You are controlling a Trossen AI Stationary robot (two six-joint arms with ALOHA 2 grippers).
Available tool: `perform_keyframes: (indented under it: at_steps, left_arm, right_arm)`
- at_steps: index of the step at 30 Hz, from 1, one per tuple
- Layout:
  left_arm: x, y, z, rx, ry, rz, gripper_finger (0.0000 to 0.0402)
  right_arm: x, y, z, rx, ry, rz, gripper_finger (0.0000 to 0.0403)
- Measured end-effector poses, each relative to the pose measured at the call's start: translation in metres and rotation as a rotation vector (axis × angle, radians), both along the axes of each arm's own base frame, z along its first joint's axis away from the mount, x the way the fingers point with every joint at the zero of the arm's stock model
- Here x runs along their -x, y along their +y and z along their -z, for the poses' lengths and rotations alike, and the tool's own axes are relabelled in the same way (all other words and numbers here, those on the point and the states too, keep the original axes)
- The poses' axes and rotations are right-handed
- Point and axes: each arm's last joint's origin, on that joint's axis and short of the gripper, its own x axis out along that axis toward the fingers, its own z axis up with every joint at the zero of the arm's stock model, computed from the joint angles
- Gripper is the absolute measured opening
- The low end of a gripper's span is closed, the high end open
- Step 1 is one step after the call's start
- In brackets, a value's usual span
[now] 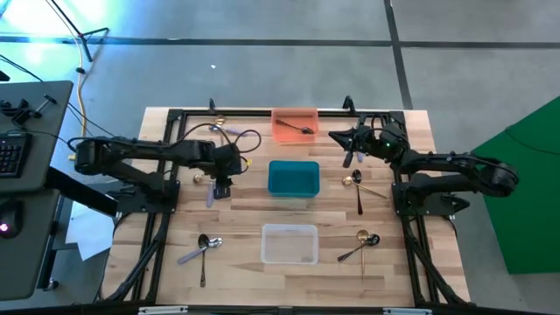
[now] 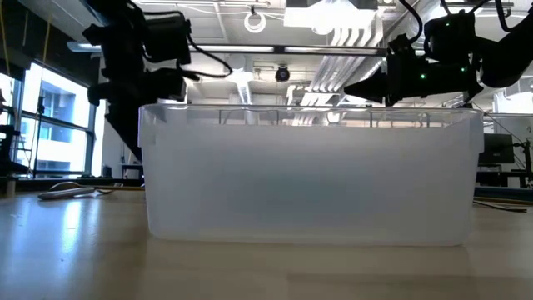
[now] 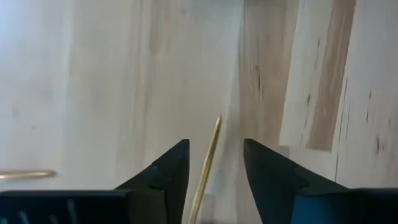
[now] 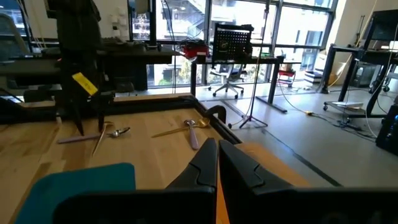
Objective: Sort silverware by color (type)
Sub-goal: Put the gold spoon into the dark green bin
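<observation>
The left gripper (image 3: pixel 214 168) hovers with released fingers around a gold utensil (image 3: pixel 207 162) on the desk (image 3: pixel 93 93); the right gripper (image 4: pixel 217 163) is clenched.

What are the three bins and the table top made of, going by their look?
The orange bin, teal bin and clear bin look like plastic: smooth walls, the clear one frosted and see-through. The table looks like pale wood, with visible grain and joined strips.
</observation>
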Motion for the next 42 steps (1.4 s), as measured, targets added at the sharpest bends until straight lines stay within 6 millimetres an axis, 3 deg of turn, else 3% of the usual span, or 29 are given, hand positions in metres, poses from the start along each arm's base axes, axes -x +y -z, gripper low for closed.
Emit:
perform_keyframes:
  at_steps: [6, 15, 23, 28, 36, 42]
  left_arm:
    - [-0.002, 0.001, 0.021, 0.038, 0.157, -0.005, 0.0145]
    - [-0.009, 0.004, 0.043, 0.021, 0.250, 0.015, 0.0140]
    - [-0.011, 0.004, 0.053, 0.020, 0.300, 0.039, 0.0066]
    - [-0.011, 0.004, 0.050, 0.013, 0.291, 0.047, 0.0010]
    - [-0.016, 0.006, 0.036, 0.007, 0.320, 0.035, 0.0006]
    - [-0.029, 0.009, 0.010, 0.013, 0.299, 0.012, 0.0005]
  right_arm:
    - [0.000, 0.000, 0.000, 0.017, 0.006, 0.000, 0.0000]
    - [0.000, 0.000, -0.002, 0.043, -0.009, 0.001, 0.0000]
    - [0.000, 0.000, -0.003, 0.044, -0.012, 0.001, 0.0000]
    - [0.000, 0.000, -0.003, 0.045, -0.014, 0.002, 0.0000]
    - [0.000, 0.000, -0.003, 0.041, -0.016, 0.002, 0.0000]
    - [0.000, 0.000, -0.003, 0.041, -0.016, 0.002, 0.0000]
